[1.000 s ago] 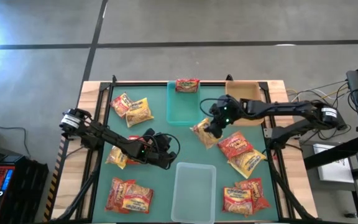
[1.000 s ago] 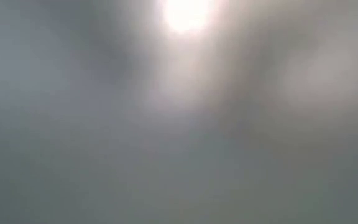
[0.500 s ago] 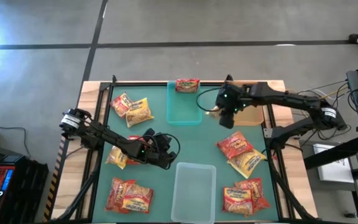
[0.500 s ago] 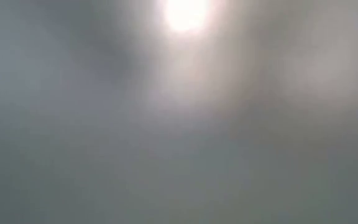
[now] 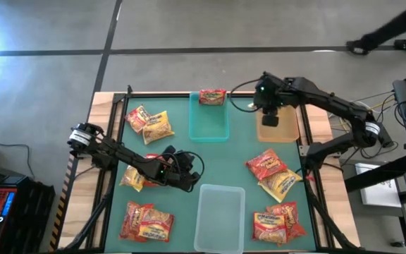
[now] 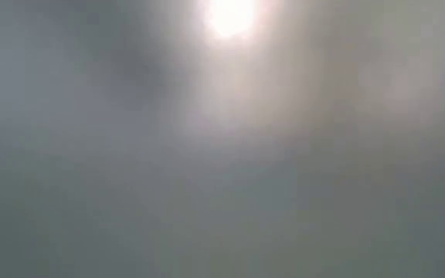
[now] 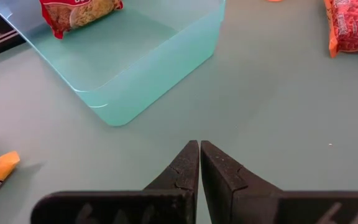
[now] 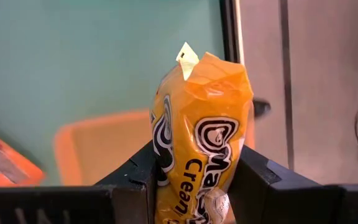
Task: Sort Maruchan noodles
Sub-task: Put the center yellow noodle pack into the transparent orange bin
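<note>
Right end effector (image 8: 194,171) clamping yellow noodle packet (image 8: 201,143), now moved over tan bin (image 5: 278,121), left end effector (image 7: 199,163) closed, low view fogged.

Your low view is a grey blur throughout; nothing in it is readable. From above, the right claw (image 5: 268,118) covers its yellow packet (image 8: 201,134), whose lower end is cut off in the wrist view. Over the teal bin (image 7: 135,62), one red packet (image 7: 79,12) is cropped at the edge.
</note>
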{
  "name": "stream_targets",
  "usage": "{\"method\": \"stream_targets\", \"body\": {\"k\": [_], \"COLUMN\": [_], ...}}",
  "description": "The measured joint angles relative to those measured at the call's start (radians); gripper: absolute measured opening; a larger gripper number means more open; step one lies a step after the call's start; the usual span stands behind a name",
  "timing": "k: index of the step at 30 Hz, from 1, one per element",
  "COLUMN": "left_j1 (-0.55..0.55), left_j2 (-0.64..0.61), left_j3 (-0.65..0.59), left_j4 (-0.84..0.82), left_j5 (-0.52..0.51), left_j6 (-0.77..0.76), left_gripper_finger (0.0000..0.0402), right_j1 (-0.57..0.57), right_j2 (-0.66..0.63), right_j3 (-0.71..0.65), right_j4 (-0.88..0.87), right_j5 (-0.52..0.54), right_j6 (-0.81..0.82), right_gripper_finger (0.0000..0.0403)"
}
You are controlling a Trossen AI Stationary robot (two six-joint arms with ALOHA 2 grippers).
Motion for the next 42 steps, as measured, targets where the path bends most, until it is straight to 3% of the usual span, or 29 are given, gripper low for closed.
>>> {"method": "stream_targets", "body": {"k": [11, 27, 42], "left_j1": [0.000, 0.000, 0.001], "left_j2": [0.000, -0.001, 0.043], "left_j3": [0.000, 0.000, 0.000], "left_j4": [0.000, -0.013, -0.016], "left_j5": [0.000, 0.000, 0.001], "left_j6": [0.004, 0.004, 0.003], "left_gripper_finger": [0.0000, 0.0000, 0.0000], "right_j1": [-0.167, -0.254, -0.331], "right_j2": [0.140, 0.386, 0.442], "right_j3": [-0.028, -0.002, 0.039], "right_j4": [-0.001, 0.093, 0.192], "right_j5": [0.007, 0.009, 0.095], "right_j6": [-0.065, -0.265, -0.171], "right_gripper_finger": [0.0127, 0.0127, 0.0131]}}
